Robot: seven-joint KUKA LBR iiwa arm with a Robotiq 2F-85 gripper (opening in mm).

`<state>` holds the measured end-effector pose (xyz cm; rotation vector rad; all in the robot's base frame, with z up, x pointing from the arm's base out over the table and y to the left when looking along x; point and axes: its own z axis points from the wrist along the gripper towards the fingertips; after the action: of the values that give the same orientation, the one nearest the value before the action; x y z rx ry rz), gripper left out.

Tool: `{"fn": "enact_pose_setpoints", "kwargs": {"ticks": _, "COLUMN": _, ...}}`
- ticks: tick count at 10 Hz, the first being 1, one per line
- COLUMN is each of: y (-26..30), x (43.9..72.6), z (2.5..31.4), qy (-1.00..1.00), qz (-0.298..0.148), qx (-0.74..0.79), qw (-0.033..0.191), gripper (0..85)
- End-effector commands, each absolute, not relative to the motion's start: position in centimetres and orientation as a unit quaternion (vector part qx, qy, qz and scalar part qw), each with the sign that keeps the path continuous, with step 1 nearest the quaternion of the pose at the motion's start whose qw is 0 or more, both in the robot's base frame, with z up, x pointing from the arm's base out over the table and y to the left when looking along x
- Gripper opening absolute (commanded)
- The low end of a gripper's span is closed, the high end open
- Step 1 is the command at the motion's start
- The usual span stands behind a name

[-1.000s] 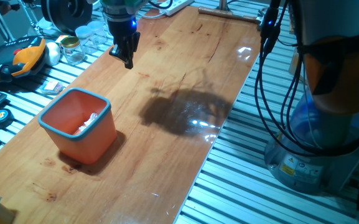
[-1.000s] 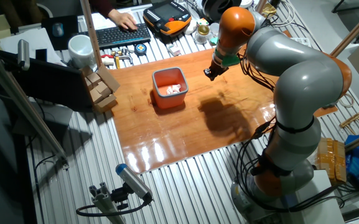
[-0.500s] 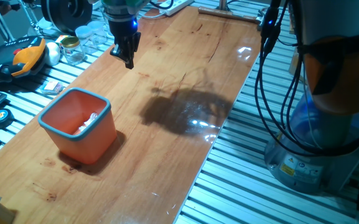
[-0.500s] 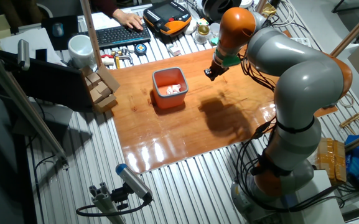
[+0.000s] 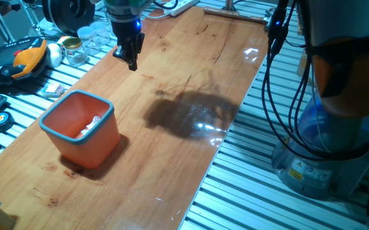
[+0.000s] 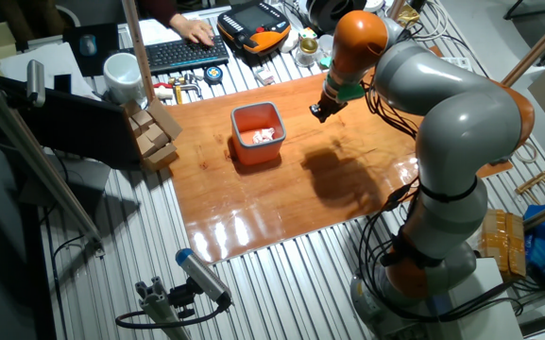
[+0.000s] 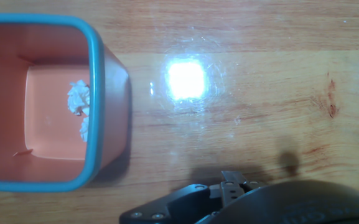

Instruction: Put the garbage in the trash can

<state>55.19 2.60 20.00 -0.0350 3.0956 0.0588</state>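
Observation:
The trash can (image 5: 96, 145) is a small orange bin with a light blue rim, standing on the wooden board near its left end; it also shows in the other fixed view (image 6: 256, 149). The garbage (image 5: 93, 123), white crumpled scraps, lies inside it, seen too in the other fixed view (image 6: 263, 135) and the hand view (image 7: 78, 99). My gripper (image 5: 132, 64) hangs above the board beyond the bin, well apart from it, fingers together and holding nothing; it also shows in the other fixed view (image 6: 315, 112). In the hand view the bin's rim (image 7: 96, 93) is at the left, and only the dark hand body (image 7: 260, 205) shows.
Clear glass jars (image 5: 75, 51) and an orange-black controller (image 5: 27, 56) lie off the board's left side. A keyboard (image 6: 182, 54), a white mug (image 6: 121, 71) and wooden blocks (image 6: 154, 132) stand to the left of the bin. Cables (image 5: 280, 76) hang at the board's right edge.

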Motion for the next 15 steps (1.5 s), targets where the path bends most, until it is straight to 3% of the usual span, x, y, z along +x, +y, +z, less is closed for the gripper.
{"fn": "enact_pose_setpoints", "kwargs": {"ticks": 1, "y": 2.59, "x": 55.23, "z": 19.96, "qy": 0.999, "qz": 0.019, "qx": -0.011, "qw": 0.023, "gripper": 0.0}}
{"fn": "enact_pose_setpoints", "kwargs": {"ticks": 15, "y": 2.52, "x": 55.34, "z": 19.69, "qy": 1.0, "qz": 0.019, "qx": -0.01, "qw": 0.022, "gripper": 0.0}}
